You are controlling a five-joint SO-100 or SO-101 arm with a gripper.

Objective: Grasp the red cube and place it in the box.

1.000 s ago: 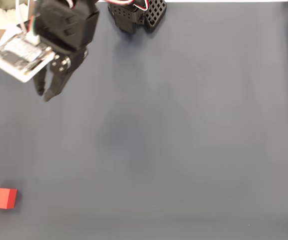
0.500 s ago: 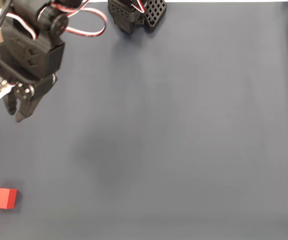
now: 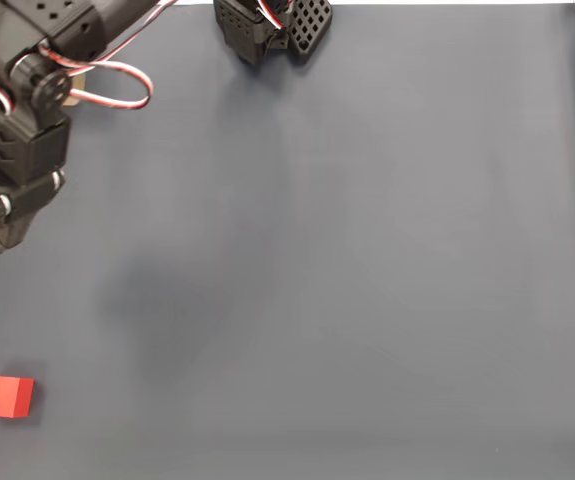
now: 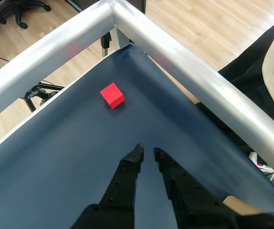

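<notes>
Dark blue cloth covers the table, and a shiny metal rail runs round its corner in the wrist view. The red cube sits alone near the bottom left of the fixed view. The gripper hangs well apart from it, its black fingers almost together, holding nothing.

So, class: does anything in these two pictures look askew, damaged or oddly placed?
Nothing is damaged or spilled. The red cube sits upright but close to the corner of the dark mat, near the metal rail. The gripper has nearly closed, empty fingers.
</notes>
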